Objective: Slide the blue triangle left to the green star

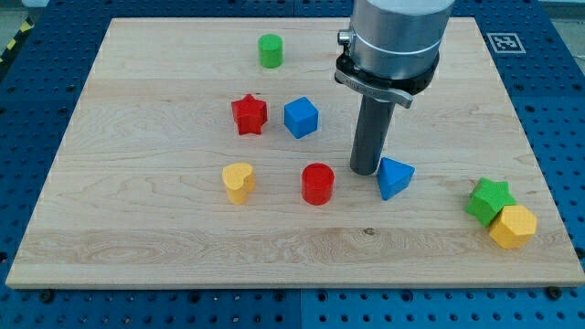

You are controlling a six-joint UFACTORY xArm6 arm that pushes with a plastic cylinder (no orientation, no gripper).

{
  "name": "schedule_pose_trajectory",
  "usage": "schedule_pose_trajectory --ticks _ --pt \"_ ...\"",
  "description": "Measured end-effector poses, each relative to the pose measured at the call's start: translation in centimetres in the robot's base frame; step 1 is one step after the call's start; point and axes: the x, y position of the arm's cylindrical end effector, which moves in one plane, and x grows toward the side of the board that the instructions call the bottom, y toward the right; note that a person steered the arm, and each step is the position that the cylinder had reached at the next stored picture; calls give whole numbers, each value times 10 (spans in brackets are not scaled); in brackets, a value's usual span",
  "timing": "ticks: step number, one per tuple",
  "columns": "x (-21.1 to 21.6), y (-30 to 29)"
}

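Observation:
The blue triangle [395, 177] lies right of the board's middle. The green star [489, 199] sits near the board's right edge, to the right of and slightly below the triangle, touching a yellow hexagon [512, 227]. My tip [366, 170] rests on the board just left of the blue triangle, touching or nearly touching its left side. The arm's grey body rises from it to the view's top.
A red cylinder [317, 184] stands left of my tip. A yellow heart [239, 181] lies further left. A red star [249, 114] and a blue cube [301, 117] sit above them. A green cylinder [270, 50] stands near the top edge of the wooden board [137, 238].

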Motion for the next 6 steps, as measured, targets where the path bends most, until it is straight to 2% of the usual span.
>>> schedule_pose_trajectory --ticks 2,6 --pt "0 2" --pt "13 40"
